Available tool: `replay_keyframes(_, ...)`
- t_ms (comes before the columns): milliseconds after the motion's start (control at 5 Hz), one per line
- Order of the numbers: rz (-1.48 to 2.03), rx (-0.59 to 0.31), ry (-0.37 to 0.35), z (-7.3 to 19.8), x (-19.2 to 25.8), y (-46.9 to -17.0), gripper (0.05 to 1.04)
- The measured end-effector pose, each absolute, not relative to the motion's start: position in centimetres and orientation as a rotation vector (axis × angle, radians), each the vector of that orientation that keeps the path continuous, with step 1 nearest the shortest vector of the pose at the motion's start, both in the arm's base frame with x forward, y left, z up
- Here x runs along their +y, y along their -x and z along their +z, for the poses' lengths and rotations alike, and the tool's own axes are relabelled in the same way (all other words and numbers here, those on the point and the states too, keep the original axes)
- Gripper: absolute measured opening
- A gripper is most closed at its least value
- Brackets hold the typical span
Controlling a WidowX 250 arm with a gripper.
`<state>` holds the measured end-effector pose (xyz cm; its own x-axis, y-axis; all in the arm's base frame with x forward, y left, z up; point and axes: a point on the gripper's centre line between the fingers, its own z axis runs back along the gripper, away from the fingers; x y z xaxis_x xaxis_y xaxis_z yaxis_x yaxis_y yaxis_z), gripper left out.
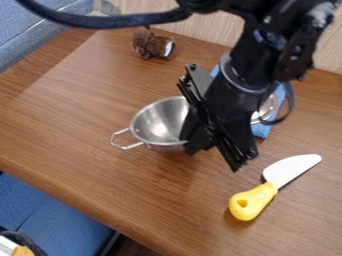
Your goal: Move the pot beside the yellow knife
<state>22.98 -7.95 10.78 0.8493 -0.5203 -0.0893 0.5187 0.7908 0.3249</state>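
The gripper [214, 158] hangs over the middle of the table, its two fingers apart and pointing down toward the front. It stands open at the right side of the silver pot [157, 126], hiding that side of the pot. The pot sits upright, with a wire handle pointing left. Whether a finger touches the pot, I cannot tell. To the right of the gripper and nearer the front lies the yellow knife [254, 200], its pale blade pointing up and right.
Behind the arm, a blue cloth [262, 131] lies under a silver round object [267, 108], partly hidden. A brown fuzzy object [148, 44] is near the back edge. The wooden table's [73, 135] front edge slants down to the right, with blue seating beyond.
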Motion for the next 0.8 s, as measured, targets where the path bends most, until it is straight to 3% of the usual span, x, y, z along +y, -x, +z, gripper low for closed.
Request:
replay_keyframes(200,-0.604,0.005,-0.290,10.0,-9.5,-22.5,0.069)
replay_keyframes(600,-0.626,0.065,-0.326,8.2,-10.6,-22.1,0.093)
replay_keyframes(800,-0.633,0.090,-0.317,8.0,-10.9,-22.2,0.261)
